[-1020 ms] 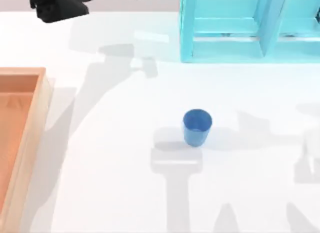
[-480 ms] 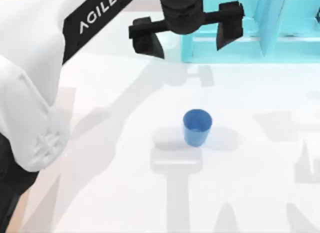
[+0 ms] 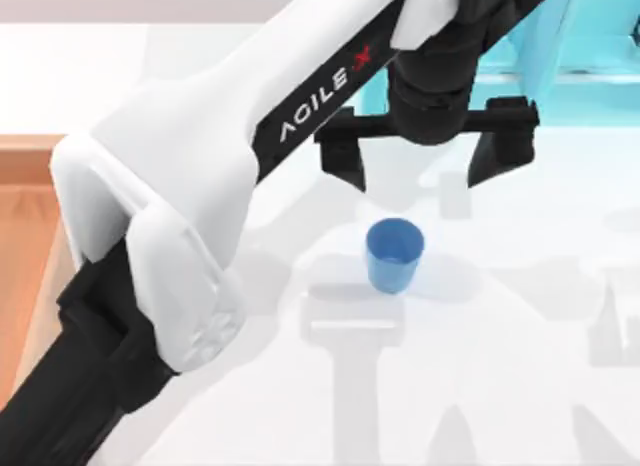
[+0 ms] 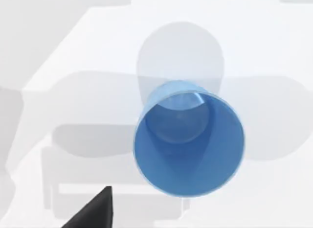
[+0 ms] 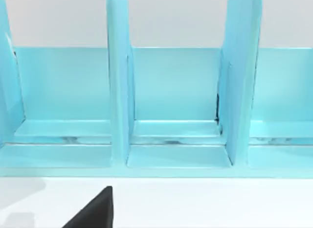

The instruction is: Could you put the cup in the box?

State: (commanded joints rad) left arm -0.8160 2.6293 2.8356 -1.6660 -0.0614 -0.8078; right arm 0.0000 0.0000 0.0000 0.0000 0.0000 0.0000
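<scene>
2 black fingers of the left pincer [image 3: 424, 156] stood wide apart in the top view, hanging above the bench [image 3: 520, 386] just on the far side of the cup [image 3: 395, 254], toward the turquoise shelf unit [image 3: 570, 66]. The cup stood upright near the middle of the bench, mouth up, untouched, its axis vertical. The left arm was plainly the nearer one, reaching across from the left side. The box [image 3: 22, 201] lay at the left edge, well apart from the cup and only partly covered by the arm. My judgement is that the pincer had to come a little toward the near edge and then down so that the fingers straddle the cup.

From the left wrist, the cup [image 4: 190, 140] was seen almost straight down its open mouth, empty, with 1 dark fingertip [image 4: 93, 213] at the frame's edge, clear of it; the other finger was cut off.

From the right wrist, the shelf unit [image 5: 171, 105] faced the camera with its compartments empty. 1 dark fingertip [image 5: 93, 213] showed, too little to tell whether the right pincer was open or closed.
</scene>
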